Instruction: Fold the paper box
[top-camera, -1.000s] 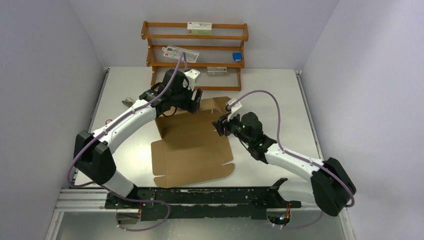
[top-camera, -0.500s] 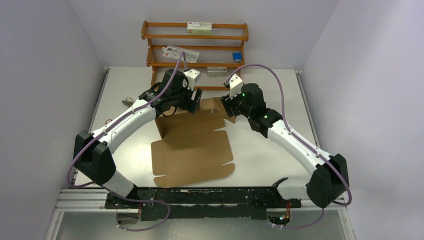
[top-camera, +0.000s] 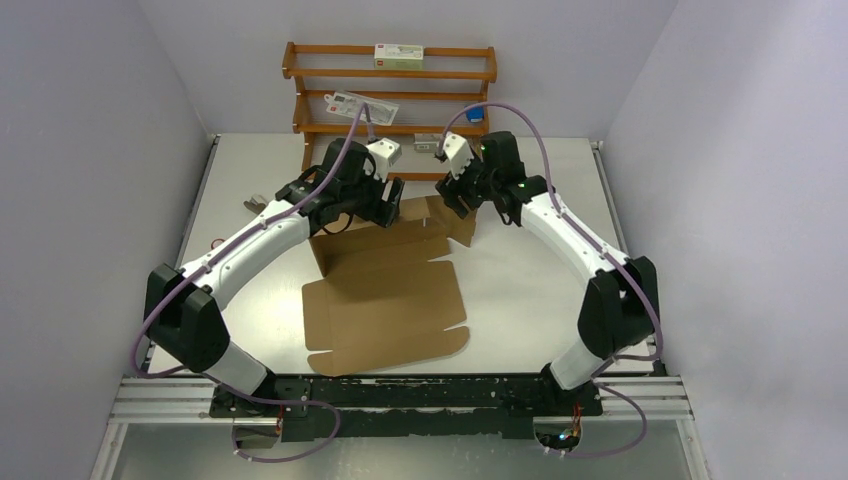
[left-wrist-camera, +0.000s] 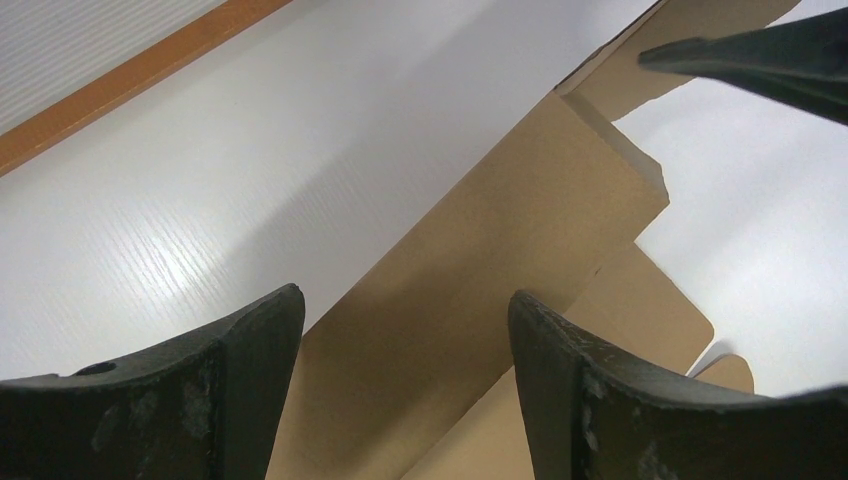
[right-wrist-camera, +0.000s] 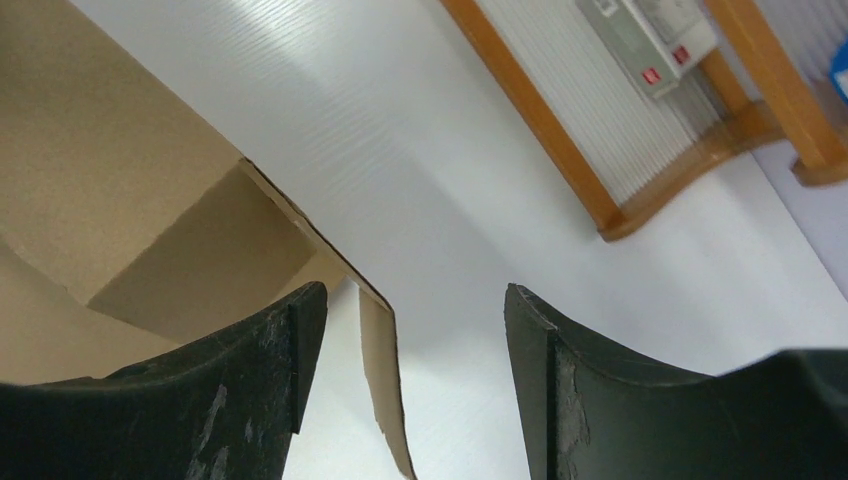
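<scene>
Our paper box (top-camera: 385, 300) lies in the middle of the table (top-camera: 545, 300). Most of the brown sheet is flat, while its far panel and a left flap stand up. The left gripper (top-camera: 392, 203) hangs over the far left part of that raised panel, and the right gripper (top-camera: 458, 198) is at its far right corner, so the two face each other across the far edge of the cardboard. In both wrist views we see the jaws spread wide with nothing clamped between them: cardboard shows in the gap beyond the left fingers (left-wrist-camera: 250, 350), and a thin flap edge shows beyond the right fingers (right-wrist-camera: 270, 350). A wooden rack (top-camera: 390, 75) stands at the far side, behind both grippers.
</scene>
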